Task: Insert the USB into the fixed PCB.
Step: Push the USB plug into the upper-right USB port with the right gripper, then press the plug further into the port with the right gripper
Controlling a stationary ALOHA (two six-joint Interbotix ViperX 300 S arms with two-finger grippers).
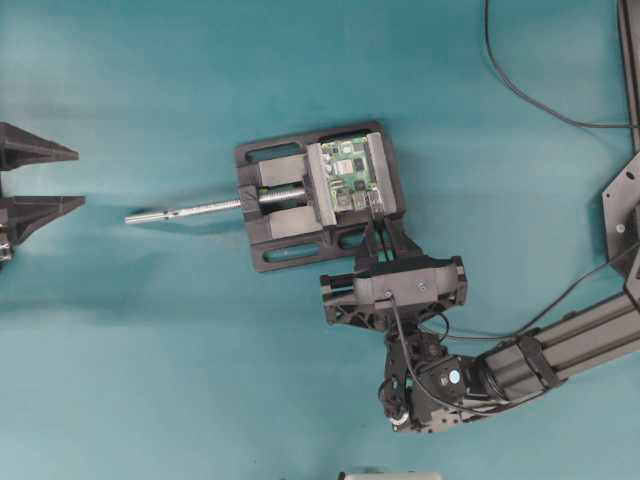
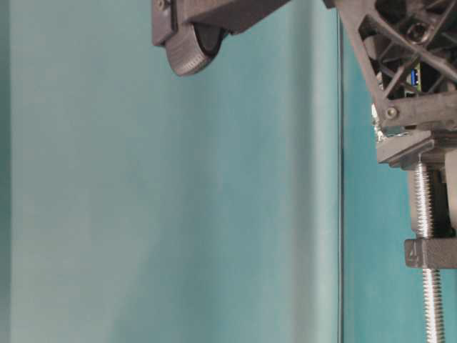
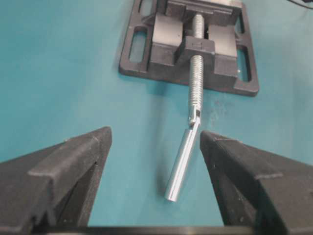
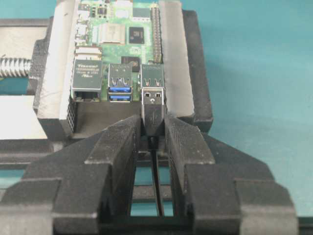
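Right fingers (image 4: 153,128) clamped on the USB (image 4: 152,105), long axis aimed straight at the fixed PCB (image 4: 122,34). Metal tip poised just at the right-hand port mouth. Left fingers (image 3: 154,169) spread wide, empty, well apart over the worktop (image 1: 120,380).

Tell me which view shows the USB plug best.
Right wrist view: the USB fills the centre, pinched by the right gripper, its metal tip at a port of the fixed PCB. Overhead, the gripper mostly hides it; the table-level and left wrist views don't show it.

Overhead looked straight down; the table-level view sat close and sideways; both wrist views closely faced the vise (image 3: 190,49).
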